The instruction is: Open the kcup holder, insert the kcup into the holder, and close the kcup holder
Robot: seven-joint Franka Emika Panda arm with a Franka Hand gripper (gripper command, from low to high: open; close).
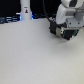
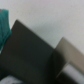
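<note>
The gripper [image 1: 64, 33] sits low against the black holder [image 2: 30, 55], its jaw spacing impossible to tell, with the green kcup [image 2: 4, 27] just beside the holder, so the pull should probably stay straight and slow.

both pictures are small and soft, with edges smeared and fine detail lost throughout. in the exterior view the pale table [image 1: 35, 55] is evenly and brightly lit, nearly washed out, with only a faint shadow under the arm, while the background stays dark. the wrist view is blurrier still, its dark close surfaces out of focus against a bright, flat backdrop.
</note>
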